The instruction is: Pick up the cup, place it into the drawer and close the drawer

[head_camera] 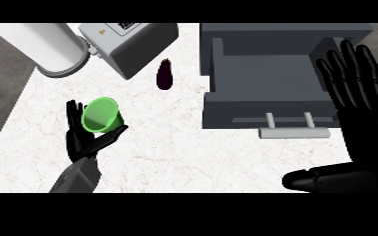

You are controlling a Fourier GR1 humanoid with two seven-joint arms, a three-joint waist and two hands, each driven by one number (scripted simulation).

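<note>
Lower left, the left hand (87, 139) is open beside a green cup (101, 115); at right, the right hand (353, 87) rests spread wide beside the open drawer (258, 82).

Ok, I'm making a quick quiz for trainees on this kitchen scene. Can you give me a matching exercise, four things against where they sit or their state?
Things:
1. cup
2. eggplant
3. drawer
4. right hand

States:
A. pulled open, nothing inside
B. open, fingers up, at the drawer's right side
C. green, beside the left hand
D. lying on the counter left of the drawer

Pairs: 1-C, 2-D, 3-A, 4-B
</note>
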